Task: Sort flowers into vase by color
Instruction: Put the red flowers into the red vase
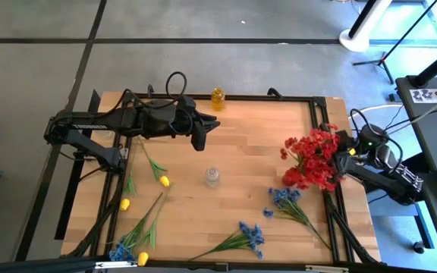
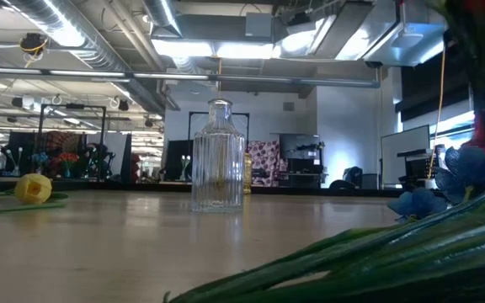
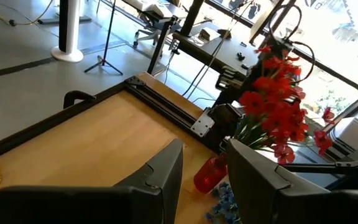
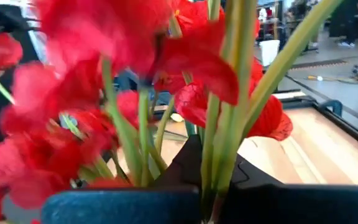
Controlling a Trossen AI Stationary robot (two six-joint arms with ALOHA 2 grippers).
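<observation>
At right of the high frame, the right gripper [image 1: 338,161] has its fingers clamped on the red flowers [image 1: 312,159], which it should carry upright and lower stems-first into the red vase at right, left gripper [image 1: 201,135] open-fingered above the centre.

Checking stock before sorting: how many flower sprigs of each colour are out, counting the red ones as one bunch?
Red bunch: 1
Blue sprigs: 3
Yellow buds: 3
Total: 7
</observation>
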